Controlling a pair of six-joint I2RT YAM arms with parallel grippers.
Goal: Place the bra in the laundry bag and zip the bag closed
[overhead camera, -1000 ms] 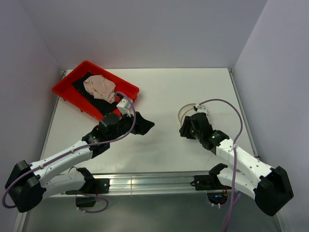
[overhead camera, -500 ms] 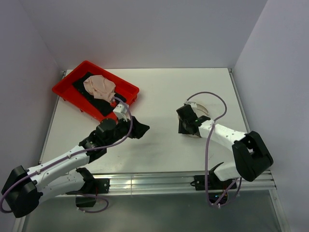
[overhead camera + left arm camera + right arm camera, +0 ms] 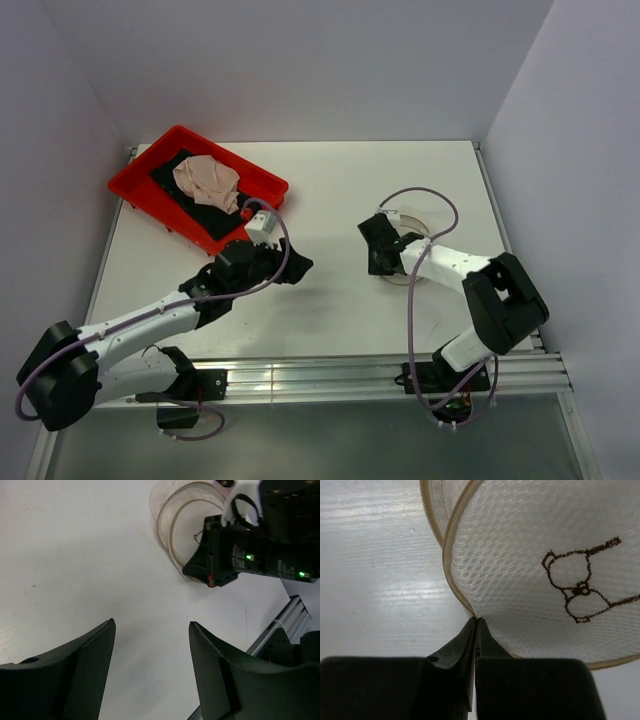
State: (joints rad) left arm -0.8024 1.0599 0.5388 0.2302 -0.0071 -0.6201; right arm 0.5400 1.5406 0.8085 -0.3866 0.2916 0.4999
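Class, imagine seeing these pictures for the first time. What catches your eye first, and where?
The bright red tray at the far left corner of the table stands out, with the pale pink bra heaped on a black cloth inside it. On the right, the right gripper is pinched shut on the rim of the round mesh laundry bag, while the left gripper hangs open above the table.

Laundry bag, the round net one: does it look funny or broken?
A little funny. The right gripper is shut on the edge of the laundry bag, and its round rims sit offset rather than stacked. Nothing looks torn or spilled. The bra lies in the red tray, not in the bag.
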